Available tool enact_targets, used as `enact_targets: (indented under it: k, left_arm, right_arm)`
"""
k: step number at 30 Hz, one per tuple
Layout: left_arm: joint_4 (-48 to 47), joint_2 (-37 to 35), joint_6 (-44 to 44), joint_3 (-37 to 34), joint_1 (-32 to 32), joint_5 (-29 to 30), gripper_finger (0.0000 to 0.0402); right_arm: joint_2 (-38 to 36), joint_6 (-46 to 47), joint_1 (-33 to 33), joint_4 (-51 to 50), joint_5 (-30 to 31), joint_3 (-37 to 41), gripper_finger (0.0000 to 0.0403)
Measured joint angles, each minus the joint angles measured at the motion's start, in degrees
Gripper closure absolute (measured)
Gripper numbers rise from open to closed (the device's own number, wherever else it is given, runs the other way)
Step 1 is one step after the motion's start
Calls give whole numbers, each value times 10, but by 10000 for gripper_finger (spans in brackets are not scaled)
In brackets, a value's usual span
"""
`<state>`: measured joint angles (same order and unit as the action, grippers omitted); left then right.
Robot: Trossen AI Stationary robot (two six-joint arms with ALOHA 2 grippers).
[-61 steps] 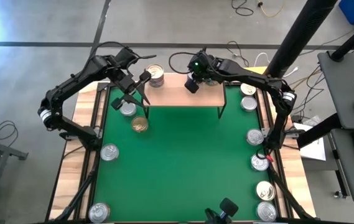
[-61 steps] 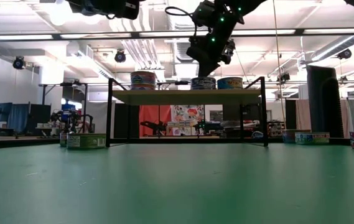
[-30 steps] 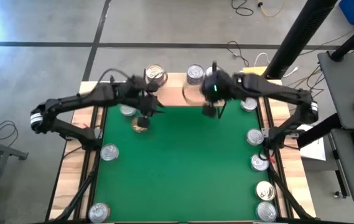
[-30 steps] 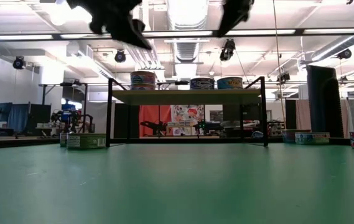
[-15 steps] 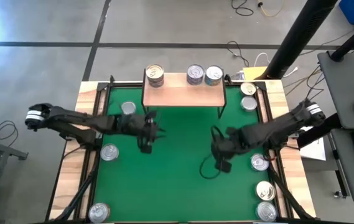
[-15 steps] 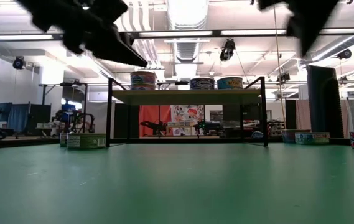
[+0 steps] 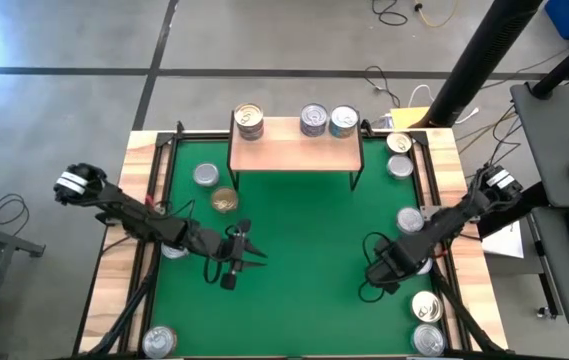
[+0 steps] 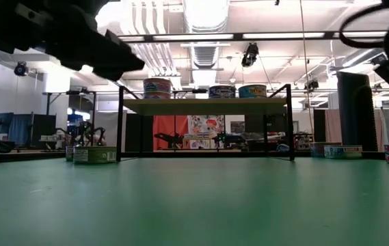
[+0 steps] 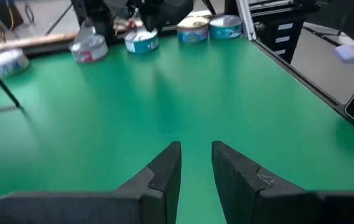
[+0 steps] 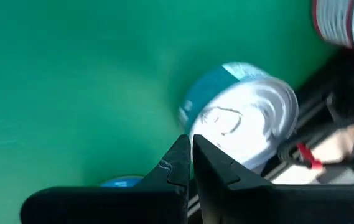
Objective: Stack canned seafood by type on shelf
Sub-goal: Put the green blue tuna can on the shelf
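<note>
The shelf (image 7: 294, 148) stands at the far edge of the green mat and carries three cans (image 7: 249, 120) (image 7: 313, 120) (image 7: 343, 120); the low view shows them on the shelf board (image 8: 204, 106). More cans stand on the mat at the left (image 7: 205, 176) (image 7: 224, 200) and along the right edge (image 7: 410, 220) (image 7: 426, 305). My left gripper (image 7: 247, 250) (image 9: 195, 158) hangs open over bare mat left of centre. My right gripper (image 7: 376, 278) (image 10: 191, 158) is shut above the mat near the right-edge cans. A teal-sided can with a silver top (image 10: 245, 118) shows just beyond its fingers.
A wooden border (image 7: 124, 270) and black rails frame the mat. Other cans stand at the near left corner (image 7: 159, 340) and near right corner (image 7: 427, 338), two more by the shelf's right end (image 7: 399, 143) (image 7: 399, 166). The middle of the mat (image 7: 304, 230) is free.
Both arms have swung away from the shelf toward the table's near edge and lower. The left gripper went from beside the shelf's left end to the mat left of centre. The right gripper went from the shelf front to the near right, by the edge cans.
</note>
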<state>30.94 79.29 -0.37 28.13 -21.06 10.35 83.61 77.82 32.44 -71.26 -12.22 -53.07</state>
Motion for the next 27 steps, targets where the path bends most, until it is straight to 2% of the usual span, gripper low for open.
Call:
enact_targets:
  k: [4,12,15,18,19,21,24,27]
  left_arm:
    - [-1,28,-36,8,-19,28,325]
    - [-5,114,-35,72,-58,92,325]
    - [-52,140,-34,104,-62,93,325]
    - [-138,161,-54,139,-62,95,325]
    - [-168,167,-63,151,-62,100,325]
    - [-216,180,-82,173,-62,118,325]
    - [-258,198,-99,201,-62,147,325]
    - [-263,216,-104,219,-62,141,325]
  right_arm:
    - [1,21,10,-5,-32,12,392]
    - [2,52,15,-38,-32,59,392]
    - [12,43,15,14,-32,76,392]
    - [19,-8,15,85,-36,64,392]
    - [24,-24,15,125,-27,50,392]
    - [36,-64,17,210,38,-6,392]
    - [52,-147,38,187,143,-80,392]
    - [53,-202,70,211,236,-153,392]
